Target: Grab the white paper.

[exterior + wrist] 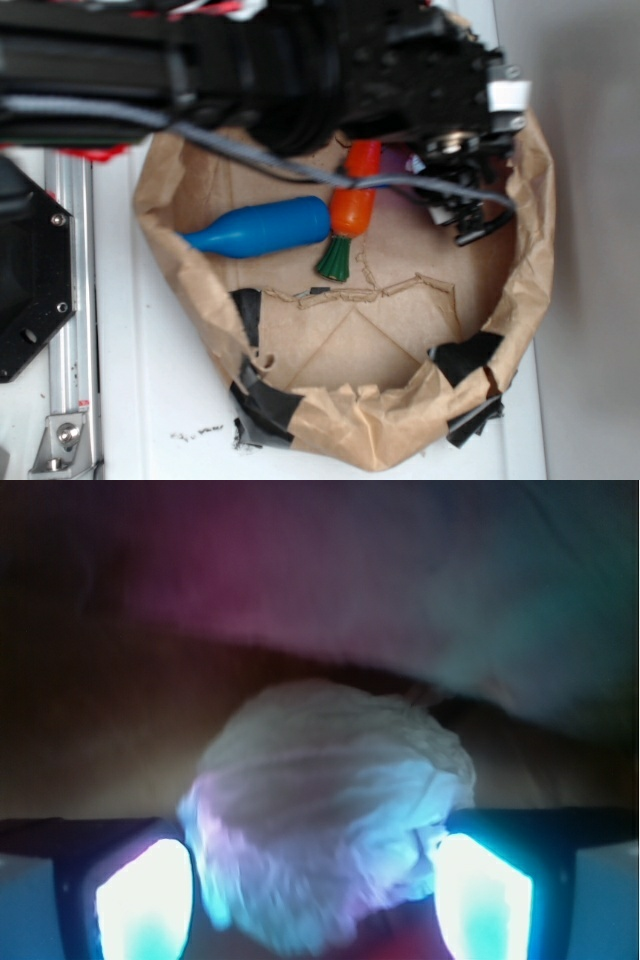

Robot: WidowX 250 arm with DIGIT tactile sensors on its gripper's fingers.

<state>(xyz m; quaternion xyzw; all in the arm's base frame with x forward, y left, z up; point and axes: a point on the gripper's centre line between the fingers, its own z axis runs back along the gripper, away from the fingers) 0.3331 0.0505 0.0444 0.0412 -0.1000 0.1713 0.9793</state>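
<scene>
Outside cam: my arm hangs over the brown paper bag point(345, 425), w/ a blue toy point(260, 228) and orange carrot point(352, 208) inside. Can't see the white paper here. Wrist cam: the white paper point(325, 815) sits right btwn my gripper point(312, 895) fingers, jaws wide, holding nothing yet. Next I think: squeeze gently, then lift.

Carrot point(354, 208) right of bottle point(262, 227) (touching), both in bag point(345, 425).
</scene>
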